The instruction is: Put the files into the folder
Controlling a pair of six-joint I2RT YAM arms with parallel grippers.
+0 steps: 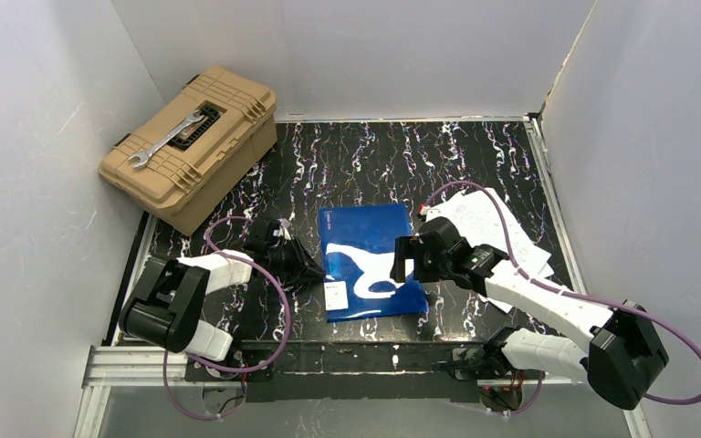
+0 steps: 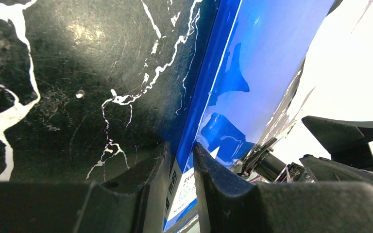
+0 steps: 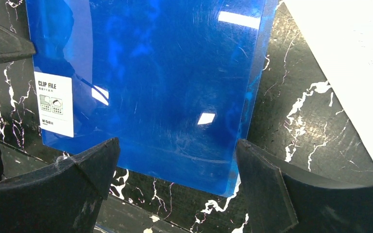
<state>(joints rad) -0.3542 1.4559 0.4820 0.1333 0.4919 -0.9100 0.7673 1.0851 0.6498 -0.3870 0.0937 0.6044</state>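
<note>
The glossy blue clip-file folder [image 1: 370, 260] lies on the black marbled table [image 1: 347, 164], thin, light and likely slippery. The left gripper [image 2: 180, 148] pinches its label-side edge, a sound hold. The right gripper [image 3: 177, 145] gapes wide above it. Limp paper files [image 1: 488, 219] lie just beside it.

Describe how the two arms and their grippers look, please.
The left arm and right arm have white links between bulky black joint housings. A purple cable loops loosely along each. The left gripper and right gripper have matte black, wedge-shaped fingers. No sleeves are visible.
</note>
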